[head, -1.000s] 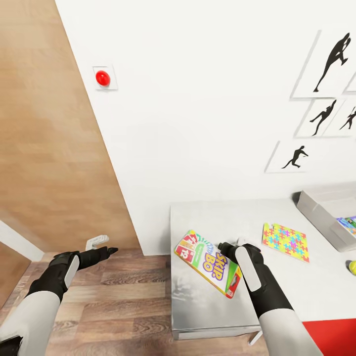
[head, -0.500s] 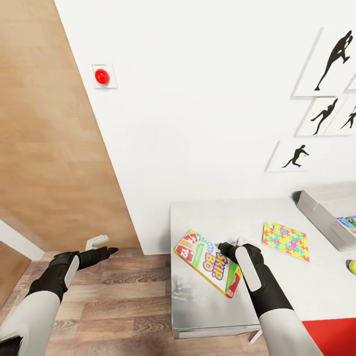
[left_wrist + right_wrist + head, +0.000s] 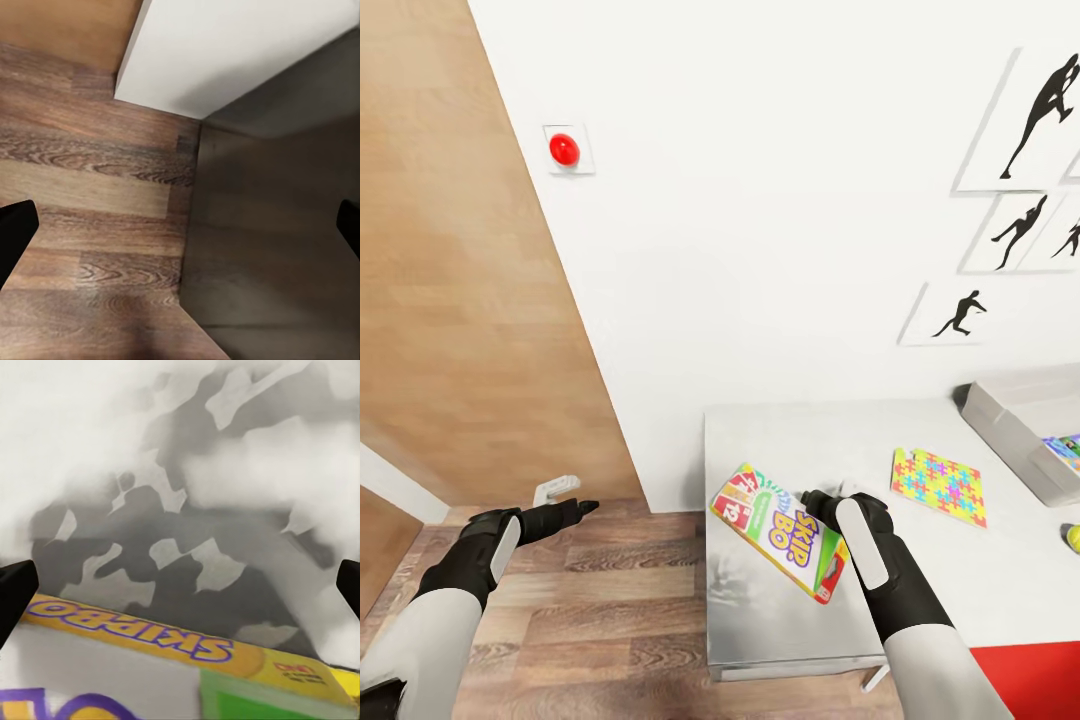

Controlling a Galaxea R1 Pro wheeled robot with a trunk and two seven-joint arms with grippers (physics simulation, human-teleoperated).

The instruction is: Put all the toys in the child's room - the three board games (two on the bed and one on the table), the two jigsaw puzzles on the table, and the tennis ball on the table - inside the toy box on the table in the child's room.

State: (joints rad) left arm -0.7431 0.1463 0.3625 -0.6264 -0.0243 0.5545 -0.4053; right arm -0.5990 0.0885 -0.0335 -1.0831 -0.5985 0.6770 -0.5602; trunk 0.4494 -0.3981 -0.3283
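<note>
- Fingers first: the right gripper (image 3: pixel 812 497) is pinching the Skip-Bo board game (image 3: pixel 780 533) by its edge and holding it tilted above the near-left part of the worktop (image 3: pixel 780 440). In the right wrist view its finger tips (image 3: pixel 15 589) are sitting wide at both edges with the box edge (image 3: pixel 150 641) between them, so I'm calling it clamped, not loose.
- Left gripper (image 3: pixel 582 508) is hanging idle over the wood floor (image 3: pixel 590 590) off the worktop's end. Its tips (image 3: pixel 15 229) are showing at both edges of the left wrist view with nothing between, so they're spread apart.
- My take on doing this step well: the toy box (image 3: pixel 1010 425) is sitting well off to the right by the wall, so I'd be carrying the game flat and high enough to clear the puzzle and the flared rim, then lowering it inside before letting go. A thin box held by one edge is probably going to swing.
- Counting, largest to smallest: one worktop, one toy box with something colourful already showing inside (image 3: pixel 1066 450), one board game in hand, one jigsaw puzzle (image 3: pixel 940 487) lying flat near the box, one tennis ball (image 3: pixel 1073 538) at the right edge.
</note>
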